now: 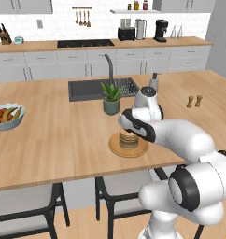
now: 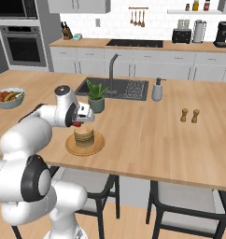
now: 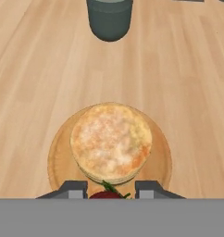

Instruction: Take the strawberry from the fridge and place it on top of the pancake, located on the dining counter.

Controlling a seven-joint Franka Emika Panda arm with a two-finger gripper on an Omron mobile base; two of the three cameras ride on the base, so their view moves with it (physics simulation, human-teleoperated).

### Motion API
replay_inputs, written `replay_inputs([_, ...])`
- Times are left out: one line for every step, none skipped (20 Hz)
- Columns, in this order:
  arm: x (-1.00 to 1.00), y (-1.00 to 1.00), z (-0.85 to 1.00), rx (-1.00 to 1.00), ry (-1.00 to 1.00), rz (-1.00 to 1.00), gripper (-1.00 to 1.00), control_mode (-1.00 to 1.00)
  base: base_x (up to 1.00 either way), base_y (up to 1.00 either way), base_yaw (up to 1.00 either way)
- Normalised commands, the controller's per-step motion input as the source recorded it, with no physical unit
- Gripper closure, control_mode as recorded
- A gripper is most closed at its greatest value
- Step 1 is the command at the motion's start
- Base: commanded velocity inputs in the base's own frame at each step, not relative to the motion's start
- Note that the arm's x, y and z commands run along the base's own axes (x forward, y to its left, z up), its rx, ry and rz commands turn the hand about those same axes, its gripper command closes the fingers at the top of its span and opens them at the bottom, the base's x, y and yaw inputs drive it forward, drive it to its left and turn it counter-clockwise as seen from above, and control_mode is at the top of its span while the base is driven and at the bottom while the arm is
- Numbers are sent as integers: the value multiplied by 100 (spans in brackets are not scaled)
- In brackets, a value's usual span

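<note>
strawberry [image 3: 104, 195] near pancake [image 3: 111, 142], potted plant [image 3: 109, 18] beyond

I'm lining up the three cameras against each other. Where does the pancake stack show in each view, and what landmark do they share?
Left base view: pancake sits just right of centre on its wooden plate, partly behind the arm.
Right base view: pancake sits left of centre, just below the gripper.
Hand view: pancake sits at lower centre.
Shared landmark: the potted plant just beyond the plate.
</note>
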Motion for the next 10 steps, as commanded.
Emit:
replay_inputs([26, 0, -20, 0, 0, 0, 100, -100, 0, 0, 0])
replay_inputs([29, 0, -13, 0, 0, 0, 100, -100, 0, 0, 0])
replay_inputs([23, 0, -16, 0, 0, 0, 100, -100, 0, 0, 0])
replay_inputs([19, 0, -20, 0, 0, 0, 100, -100, 0, 0, 0])
replay_inputs([20, 0, -24, 0, 0, 0, 100, -100, 0, 0, 0])
replay_inputs([22, 0, -16, 0, 0, 0, 100, -100, 0, 0, 0])
replay_inputs([30, 0, -13, 0, 0, 0, 100, -100, 0, 0, 0])
replay_inputs([27, 0, -6, 0, 0, 0, 100, -100, 0, 0, 0])
replay_inputs([21, 0, -2, 0, 0, 0, 100, -100, 0, 0, 0])
replay_inputs([14, 0, -6, 0, 0, 0, 100, -100, 0, 0, 0])
